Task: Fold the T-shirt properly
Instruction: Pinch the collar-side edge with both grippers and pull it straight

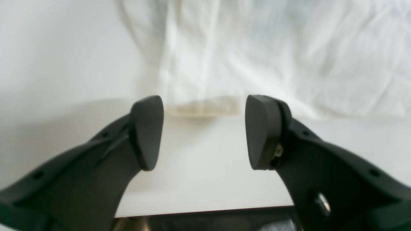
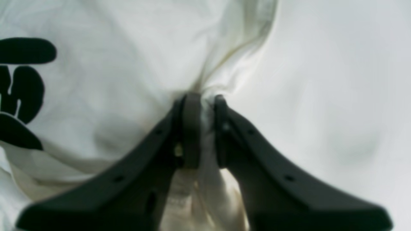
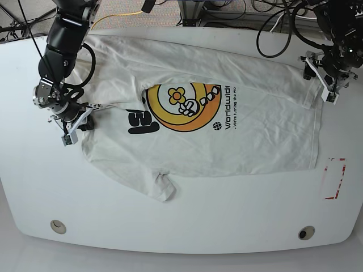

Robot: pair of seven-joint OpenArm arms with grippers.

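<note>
The white T-shirt (image 3: 244, 141) lies spread on the table with its orange-yellow circular graphic (image 3: 184, 105) facing up. My right gripper (image 3: 86, 113) is at the shirt's left edge. In the right wrist view this right gripper (image 2: 204, 99) is shut on a bunched fold of the T-shirt (image 2: 128, 48), with black lettering (image 2: 19, 89) to its left. My left gripper (image 3: 320, 79) hovers by the shirt's far right corner. In the left wrist view that left gripper (image 1: 204, 131) stands open and empty, just short of the hem of the T-shirt (image 1: 257, 48).
The white table (image 3: 187, 215) has two round holes (image 3: 57, 226) near its front edge and a red-marked rectangle (image 3: 334, 178) at the right. Cables lie behind the table's back edge. The table's edge (image 1: 205, 211) shows at the bottom of the left wrist view.
</note>
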